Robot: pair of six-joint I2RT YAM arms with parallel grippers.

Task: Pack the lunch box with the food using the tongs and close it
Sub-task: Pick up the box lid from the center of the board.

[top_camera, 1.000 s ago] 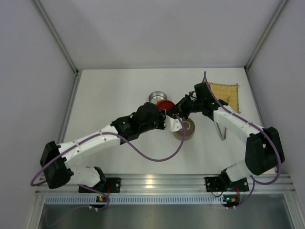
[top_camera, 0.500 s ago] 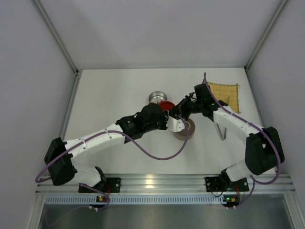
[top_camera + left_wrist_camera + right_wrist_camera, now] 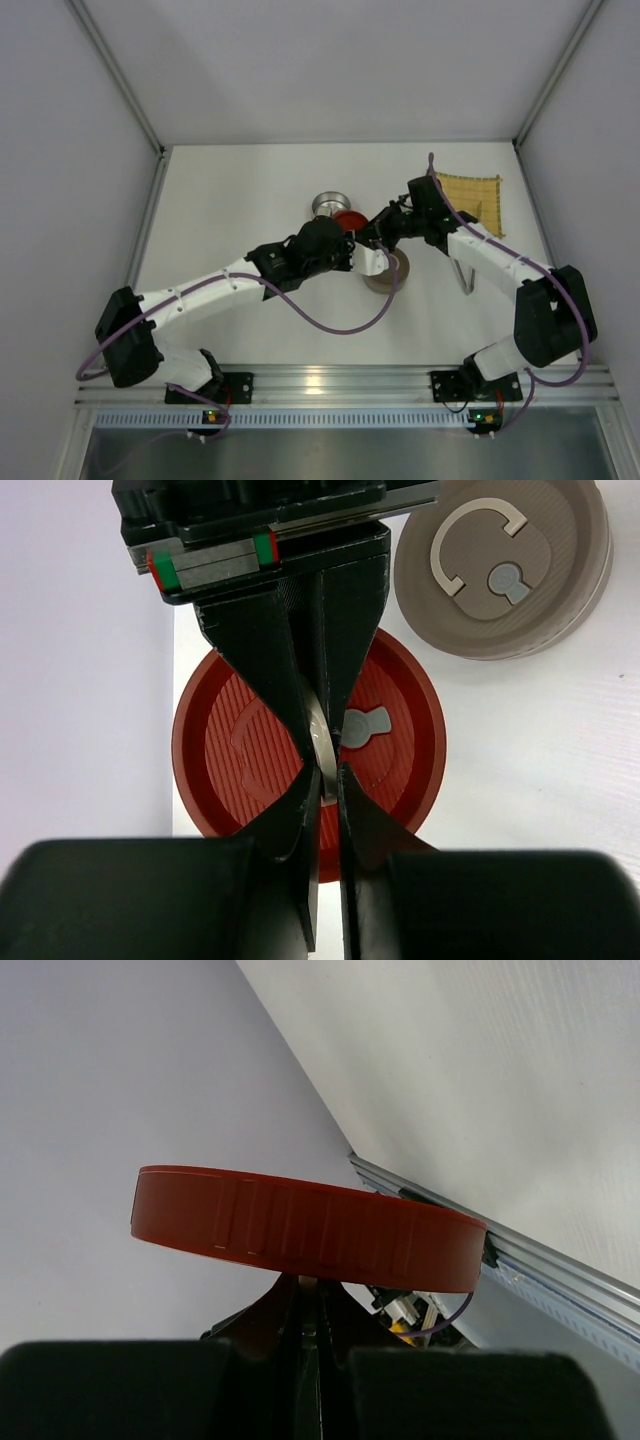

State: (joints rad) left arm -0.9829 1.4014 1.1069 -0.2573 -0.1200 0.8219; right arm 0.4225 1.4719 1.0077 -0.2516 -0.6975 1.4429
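While pinched at the centre of the red lid (image 3: pixel 230 750), stands edge-on as a thin silver ring handle (image 3: pixel 318 730), just beside the silver tin (image 3: pixel 327 203) on its near-right side. Lifted clear of the desk (image 3: pixel 240 200). Gripped from the tin's right by the right end effector (image 3: pixel 322 750), clamped tight on the ring; met from the tin's near-left by the left end effector (image 3: pixel 322 780), set narrow and pressed on the same ring just below the other pair. Lies dead ahead of the left fingers (image 3: pixel 295 825), so probably a hand-over, calling for a firm left pinch before any right release. Farther from the tin along the same near-right line, a tan lid (image 3: pixel 388 272) flat on the desk; well to the tin's right, a yellow mat (image 3: pixel 470 190) and slim tongs (image 3: pixel 462 280).
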